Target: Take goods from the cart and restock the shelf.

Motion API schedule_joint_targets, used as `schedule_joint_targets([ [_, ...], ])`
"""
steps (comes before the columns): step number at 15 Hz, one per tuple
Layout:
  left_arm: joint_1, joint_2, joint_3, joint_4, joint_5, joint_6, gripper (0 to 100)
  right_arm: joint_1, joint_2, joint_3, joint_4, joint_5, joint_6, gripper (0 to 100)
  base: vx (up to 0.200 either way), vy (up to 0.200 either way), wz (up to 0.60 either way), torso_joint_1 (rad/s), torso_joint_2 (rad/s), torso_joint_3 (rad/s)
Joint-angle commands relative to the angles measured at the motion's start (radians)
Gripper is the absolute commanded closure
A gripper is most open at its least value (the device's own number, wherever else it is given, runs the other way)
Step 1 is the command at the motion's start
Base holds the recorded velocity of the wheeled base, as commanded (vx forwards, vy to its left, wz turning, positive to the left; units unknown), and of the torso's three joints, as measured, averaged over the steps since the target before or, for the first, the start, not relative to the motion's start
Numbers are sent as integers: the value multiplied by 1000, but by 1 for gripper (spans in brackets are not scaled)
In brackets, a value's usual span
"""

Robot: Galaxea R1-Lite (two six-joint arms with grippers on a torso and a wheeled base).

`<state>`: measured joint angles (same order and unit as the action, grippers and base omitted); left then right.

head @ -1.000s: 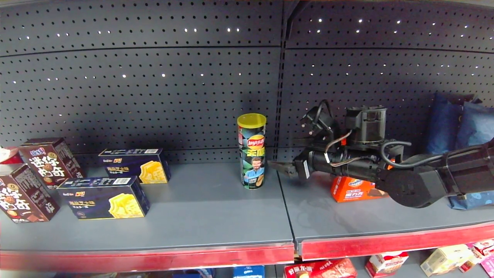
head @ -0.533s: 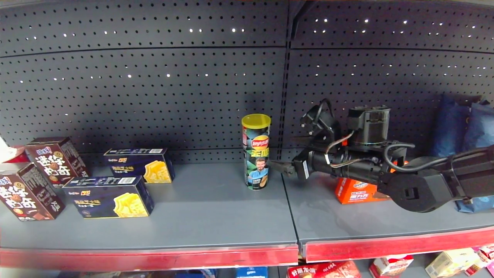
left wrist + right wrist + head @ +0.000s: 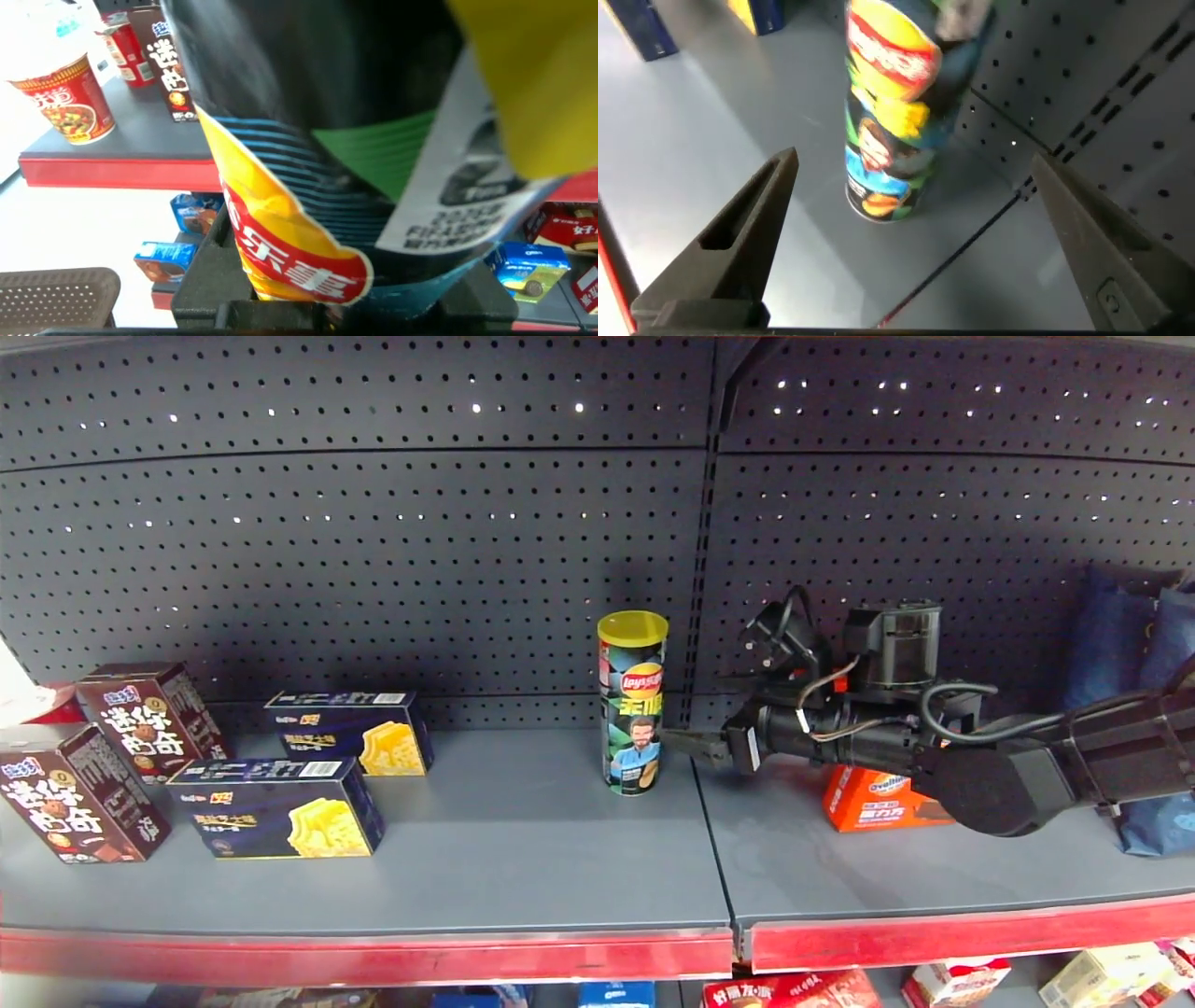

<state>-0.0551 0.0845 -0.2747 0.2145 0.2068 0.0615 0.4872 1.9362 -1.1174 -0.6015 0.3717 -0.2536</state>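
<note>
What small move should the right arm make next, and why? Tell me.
Probably move the right gripper on toward the can: it is open and apart from the can, which stands upright on the shelf. The left gripper holds a second can.

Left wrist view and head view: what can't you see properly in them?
Left wrist view: colourful snack package held so close it blurs; the top edge cuts it off.
Head view: orange cardboard box, its top covered by the black right arm.
Head view: dark blue bags, cut off by the right edge.
</note>
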Motion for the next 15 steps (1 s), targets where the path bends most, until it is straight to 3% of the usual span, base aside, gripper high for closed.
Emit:
schedule_joint_targets([
  [1,0,1,2,0,0,0,100,-18,29,-13,2,16,4,0,0,0,0,0,0,0],
  [15,1,0,28,0,3,0,100,33,239,-174,-50,85,63,0,0,0,0,0,0,0],
])
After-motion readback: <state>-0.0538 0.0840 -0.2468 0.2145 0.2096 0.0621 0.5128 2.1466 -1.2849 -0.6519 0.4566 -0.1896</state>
